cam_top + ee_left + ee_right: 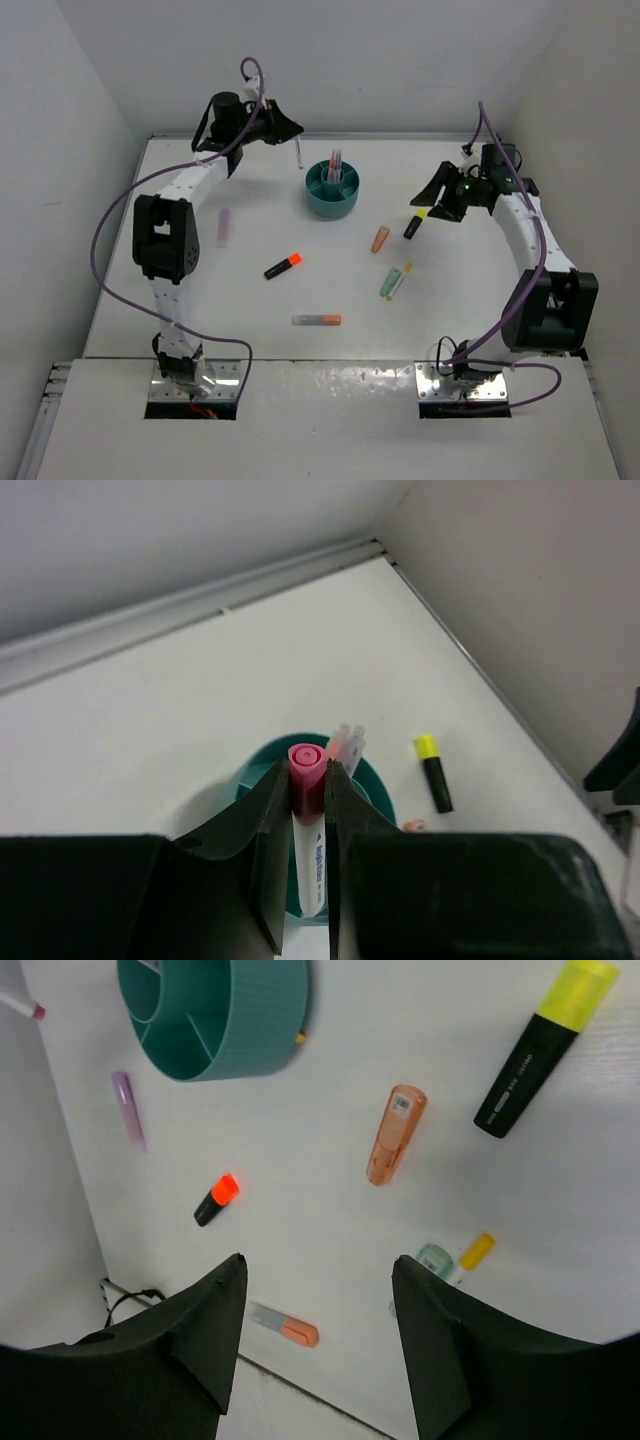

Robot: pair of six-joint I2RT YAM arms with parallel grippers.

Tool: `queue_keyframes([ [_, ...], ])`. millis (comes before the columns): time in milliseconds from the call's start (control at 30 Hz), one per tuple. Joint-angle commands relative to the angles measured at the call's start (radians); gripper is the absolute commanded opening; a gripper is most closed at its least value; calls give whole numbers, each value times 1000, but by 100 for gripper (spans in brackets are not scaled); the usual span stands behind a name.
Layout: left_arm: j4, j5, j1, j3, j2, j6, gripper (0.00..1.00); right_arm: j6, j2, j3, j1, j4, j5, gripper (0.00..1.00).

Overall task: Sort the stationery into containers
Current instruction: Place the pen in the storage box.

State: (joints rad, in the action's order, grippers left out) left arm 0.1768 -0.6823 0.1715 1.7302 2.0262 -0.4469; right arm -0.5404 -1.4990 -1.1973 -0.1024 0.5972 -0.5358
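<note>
My left gripper [292, 130] is shut on a white pen with a pink cap [307, 772] and holds it in the air just left of and behind the teal organiser cup [332, 190]. The cup shows below the pen in the left wrist view [384, 792], with two pens [345, 742] standing in it. My right gripper [432, 200] is open and empty, above the table to the right of the cup, close to a black-yellow marker [414, 225]. In the right wrist view a grey-orange pen shows between the open gripper's fingers.
On the table lie an orange stubby marker [380, 238], a green marker with a yellow pen [395, 282], a black-orange marker [283, 265], a grey-orange pen [316, 320] and a pale purple pen [225, 226]. White walls enclose the back and sides.
</note>
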Motion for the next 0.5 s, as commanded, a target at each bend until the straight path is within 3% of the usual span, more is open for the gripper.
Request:
queue_keyframes([
  [0,163,-86,16,68,21,-187,0,49,26,5,-13,19,25,59],
  [267,170,-54,45,103,97,-128,0,106,-12,21,-14,58,60,55],
  [467,73,-30,75,138,132,39,0,119,-30,44,15,87,129,46],
])
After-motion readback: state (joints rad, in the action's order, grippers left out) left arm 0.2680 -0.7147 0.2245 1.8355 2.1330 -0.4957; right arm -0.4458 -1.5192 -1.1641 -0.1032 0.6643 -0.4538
